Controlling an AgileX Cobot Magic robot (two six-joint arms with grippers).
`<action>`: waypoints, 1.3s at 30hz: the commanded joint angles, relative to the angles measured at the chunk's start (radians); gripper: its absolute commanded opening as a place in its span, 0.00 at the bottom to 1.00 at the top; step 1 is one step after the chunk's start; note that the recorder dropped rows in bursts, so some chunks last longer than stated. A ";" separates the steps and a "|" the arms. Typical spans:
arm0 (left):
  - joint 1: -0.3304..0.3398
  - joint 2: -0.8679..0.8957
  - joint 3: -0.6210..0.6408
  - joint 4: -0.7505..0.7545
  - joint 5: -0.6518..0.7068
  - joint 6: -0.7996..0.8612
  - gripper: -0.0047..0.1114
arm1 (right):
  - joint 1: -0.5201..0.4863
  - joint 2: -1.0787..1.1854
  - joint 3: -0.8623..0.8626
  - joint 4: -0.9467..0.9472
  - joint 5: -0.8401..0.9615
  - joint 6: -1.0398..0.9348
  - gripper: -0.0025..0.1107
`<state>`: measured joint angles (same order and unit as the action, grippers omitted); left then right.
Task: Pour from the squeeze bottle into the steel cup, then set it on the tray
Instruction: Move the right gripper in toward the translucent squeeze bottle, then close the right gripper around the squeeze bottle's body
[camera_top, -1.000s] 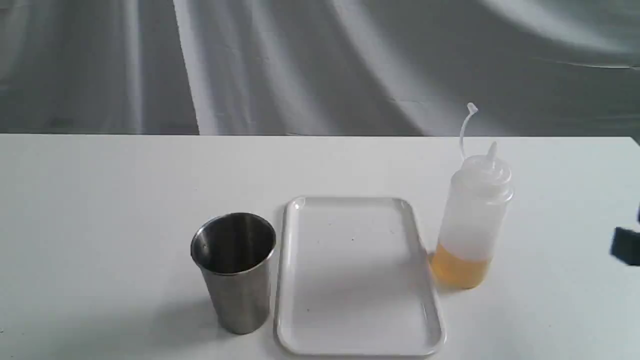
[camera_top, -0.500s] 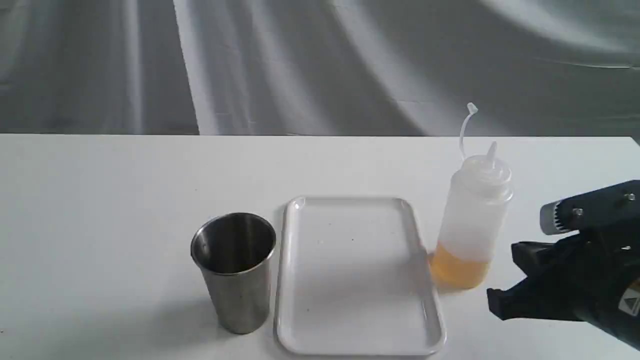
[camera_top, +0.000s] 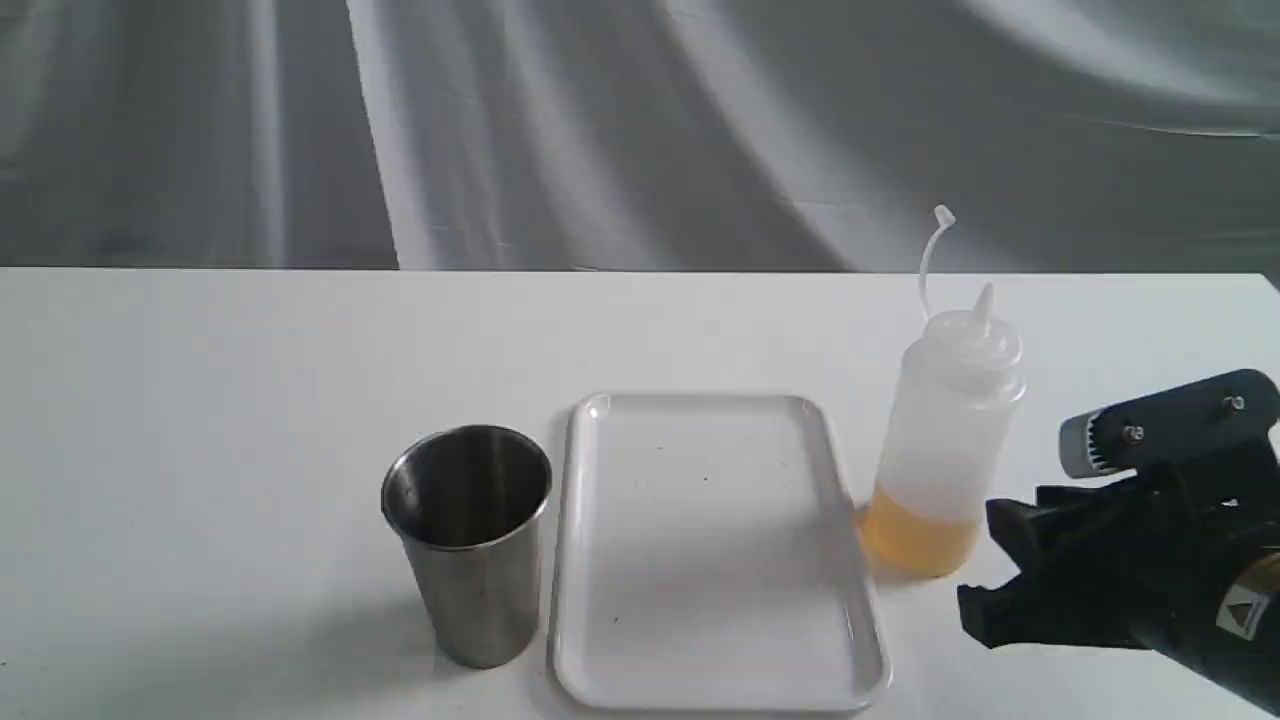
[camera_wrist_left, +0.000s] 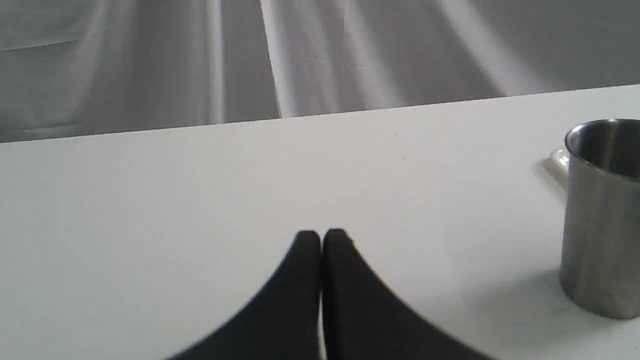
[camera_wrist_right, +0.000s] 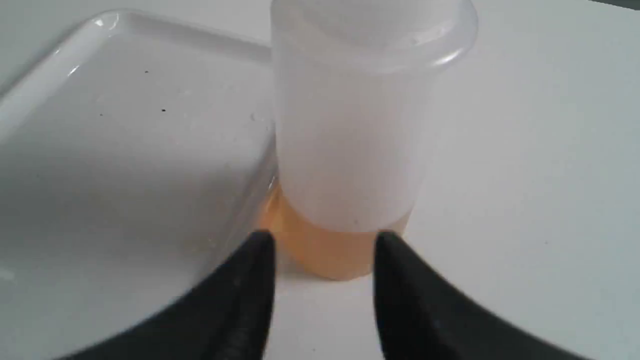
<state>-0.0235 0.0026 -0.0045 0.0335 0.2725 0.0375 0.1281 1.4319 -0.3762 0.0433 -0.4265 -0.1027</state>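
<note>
The squeeze bottle (camera_top: 945, 440) (camera_wrist_right: 350, 150) stands upright on the table just right of the tray (camera_top: 715, 550) (camera_wrist_right: 100, 150), with amber liquid in its bottom part and its cap strap sticking up. The steel cup (camera_top: 468, 540) (camera_wrist_left: 600, 215) stands left of the tray. My right gripper (camera_top: 985, 565) (camera_wrist_right: 324, 240) is open, low over the table, just right of the bottle's base and apart from it. In the left wrist view my left gripper (camera_wrist_left: 321, 237) is shut on nothing, over bare table, well away from the cup; the exterior view does not show it.
The white table (camera_top: 250, 400) ends at a grey cloth backdrop (camera_top: 600, 130) behind it. The tray lies between the cup and the bottle, its rim close to the bottle's base.
My right arm has come in from the right edge and moved left toward the bottle, its open fingers now close to the bottle's base. Bottle, cup and tray have not moved.
</note>
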 joint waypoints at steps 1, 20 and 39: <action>0.002 -0.003 0.004 -0.001 -0.007 -0.001 0.04 | 0.004 0.006 0.006 -0.013 0.003 0.006 0.57; 0.002 -0.003 0.004 -0.001 -0.007 -0.001 0.04 | 0.004 0.137 -0.022 0.002 -0.079 0.006 0.89; 0.002 -0.003 0.004 -0.001 -0.007 -0.001 0.04 | 0.004 0.380 -0.237 0.065 -0.160 0.006 0.89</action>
<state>-0.0235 0.0026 -0.0045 0.0335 0.2725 0.0375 0.1281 1.8003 -0.5975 0.0990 -0.5695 -0.1027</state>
